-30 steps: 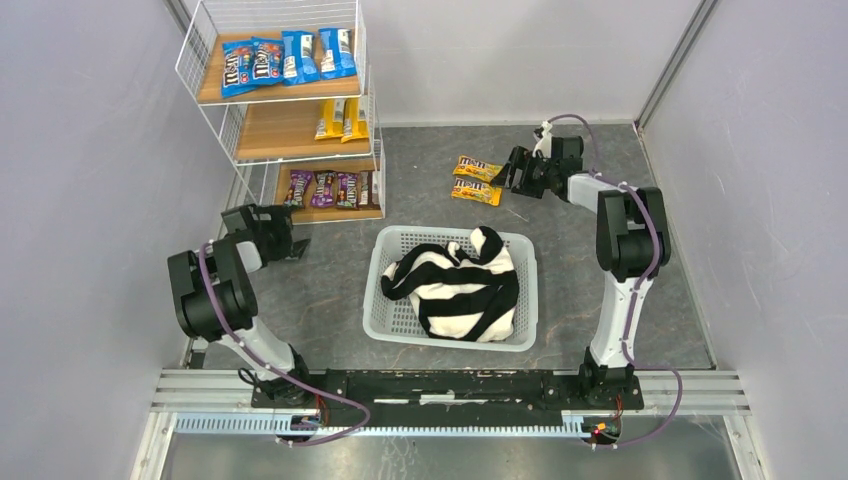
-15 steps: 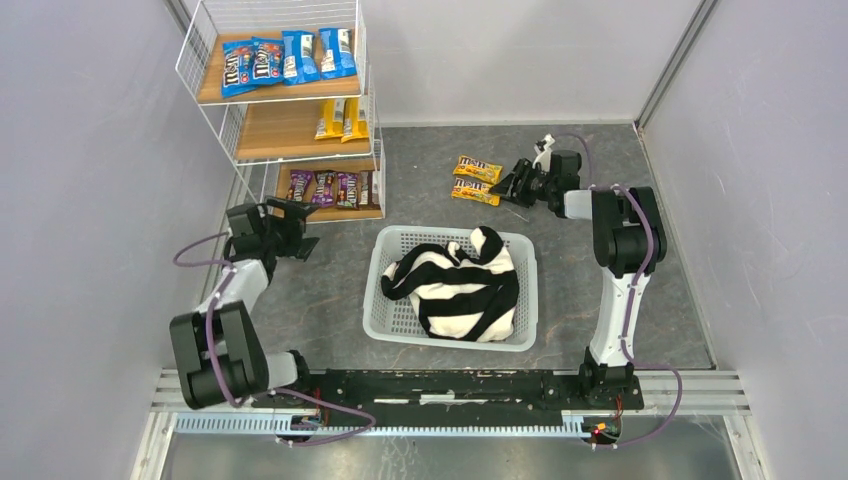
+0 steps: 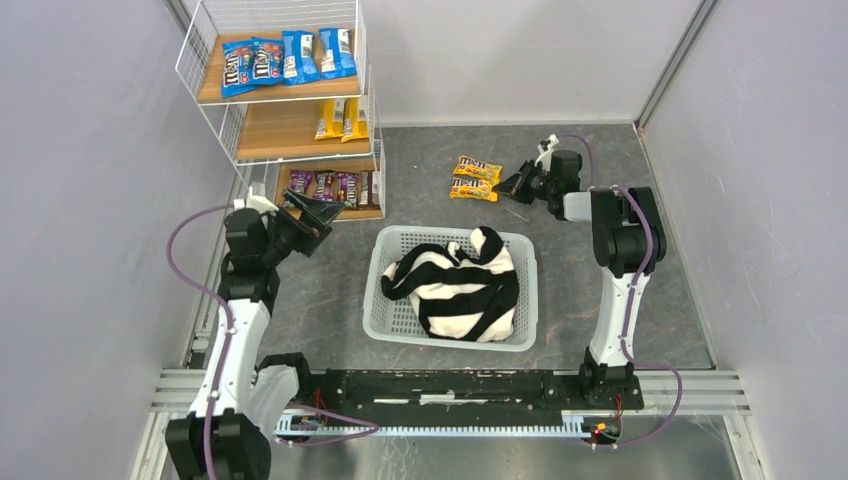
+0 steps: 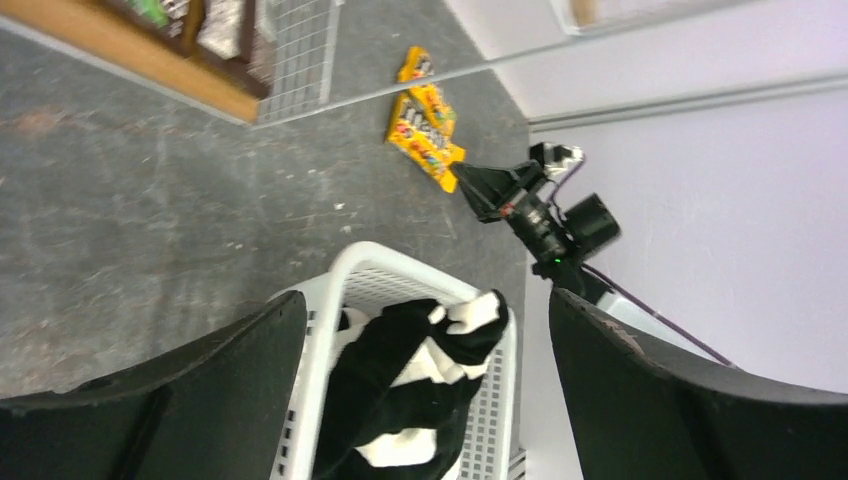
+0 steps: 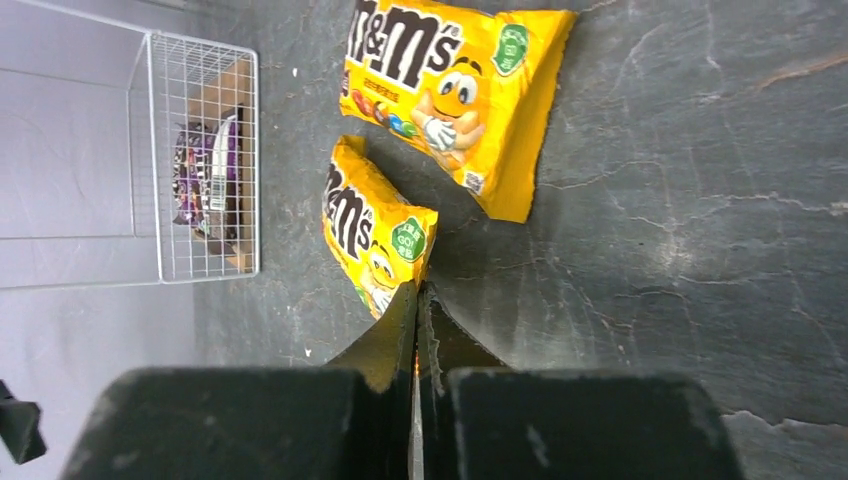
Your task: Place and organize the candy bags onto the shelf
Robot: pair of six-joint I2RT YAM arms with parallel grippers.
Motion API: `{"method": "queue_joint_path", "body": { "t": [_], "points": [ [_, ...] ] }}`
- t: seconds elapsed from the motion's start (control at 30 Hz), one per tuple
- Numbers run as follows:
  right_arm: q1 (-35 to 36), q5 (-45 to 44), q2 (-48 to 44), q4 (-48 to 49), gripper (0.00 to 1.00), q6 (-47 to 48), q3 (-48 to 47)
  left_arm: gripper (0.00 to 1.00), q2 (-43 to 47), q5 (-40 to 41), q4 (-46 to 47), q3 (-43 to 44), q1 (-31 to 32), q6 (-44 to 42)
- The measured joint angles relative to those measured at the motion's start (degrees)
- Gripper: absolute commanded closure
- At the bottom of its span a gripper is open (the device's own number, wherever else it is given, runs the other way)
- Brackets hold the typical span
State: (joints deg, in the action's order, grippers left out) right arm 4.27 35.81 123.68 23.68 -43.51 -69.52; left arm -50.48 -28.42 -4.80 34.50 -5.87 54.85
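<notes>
- Shelf (image 3: 265,130): three-tier wire rack with wooden boards, at the far left corner of the grey table (image 3: 600,260).
- Blue candy bags (image 3: 285,58): four, in a row on the top board.
- Yellow shelved bags (image 3: 340,118): side by side at the right end of the middle board.
- Purple-brown candy bags (image 3: 335,188): in a row on the bottom board.
- Left gripper (image 3: 312,212): just in front of the bottom board, jaws spread wide, nothing between them.
- Basket (image 3: 380,300): white lattice, at table centre, close to the shelf.
- Striped cloth (image 3: 455,285): black and white, bunched inside the basket.
- Far yellow bag (image 5: 455,95): flat on the table beyond the basket, right of the shelf.
- Near yellow bag (image 5: 375,230): just beside the far one, on its basket side; its right corner meets the fingertips of the right gripper.
- Right gripper (image 5: 416,300): low over the table, jaws pressed together, tips touching that corner; whether any of the wrapper is caught between them cannot be made out.
</notes>
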Motion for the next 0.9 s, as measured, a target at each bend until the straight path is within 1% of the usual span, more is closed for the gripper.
{"method": "queue_joint_path", "body": {
  "t": [0.1,0.2,0.33,0.5,0.63,0.7,0.77,0.9],
  "points": [
    [0.0,0.3,-1.0,0.2,1.0,-0.7,0.0,0.03,2.8,-2.3,-0.9,3.0,0.0,-1.6],
    [0.0,0.6,-4.1,0.3,1.0,-1.3,0.1,0.01,3.3,-6.0,0.0,6.4,0.0,-2.6],
    [0.0,1.8,-11.9,1.7,1.0,-1.6,1.9,0.0,1.9,-13.0,3.7,9.0,0.0,-3.4],
    [0.0,4.3,-20.6,2.4,1.0,-1.0,3.7,0.0,-1.6,-19.9,6.0,10.8,1.3,-3.8],
    [0.3,6.7,-27.4,1.2,0.99,0.5,6.1,0.0,-3.4,-23.4,7.6,11.1,5.1,-4.0],
    [1.0,8.0,-30.6,-0.5,1.0,2.0,7.2,0.0,-4.1,-25.1,9.3,11.1,8.0,-4.0],
    [2.5,9.5,-33.7,-2.9,1.0,3.9,7.4,0.0,-4.4,-26.6,11.8,11.1,10.9,-4.0],
    [8.0,13.1,-40.2,-9.4,0.99,9.8,6.7,0.0,-4.4,-28.5,18.1,10.8,16.2,-3.9]
  ]
}}
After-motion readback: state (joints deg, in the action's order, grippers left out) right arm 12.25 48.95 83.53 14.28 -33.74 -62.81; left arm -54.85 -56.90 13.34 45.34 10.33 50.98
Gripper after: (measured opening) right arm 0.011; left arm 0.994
